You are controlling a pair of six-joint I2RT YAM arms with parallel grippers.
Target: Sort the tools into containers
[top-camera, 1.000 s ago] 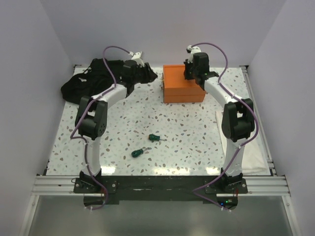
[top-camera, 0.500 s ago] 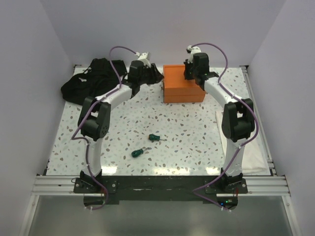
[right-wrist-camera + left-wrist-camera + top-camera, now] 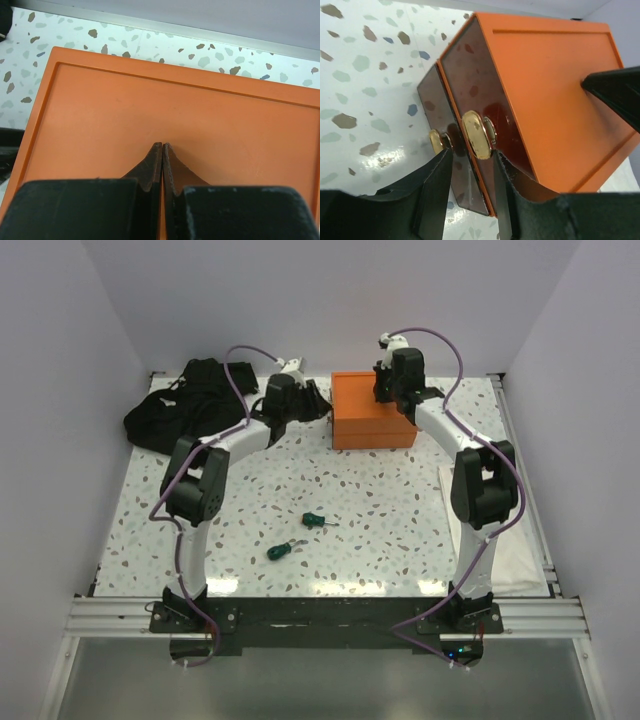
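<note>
Left gripper (image 3: pixel 472 156) at side of orange box (image 3: pixel 372 410), fingers parted astride gold knob (image 3: pixel 477 135), not clamped. Right gripper (image 3: pixel 162 148) pinched shut, empty, tips on box's flat top. Stubby green screwdriver (image 3: pixel 315 519) and longer green screwdriver (image 3: pixel 280 551) lie on worktop (image 3: pixel 390 530), well apart from box.

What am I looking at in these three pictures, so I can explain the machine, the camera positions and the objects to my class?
This is a robot: two jointed arms bolted at the table's near edge. The wide picture comes from a camera above; the close-ups come from cameras on each wrist. The left end effector, two black fingers, is open around a gold knob on the orange box's dark front. The right end effector is shut, pointing down at the box's flat top. Two green screwdrivers lie on the table, a black cloth heap at the back left. Nothing is held.
</note>
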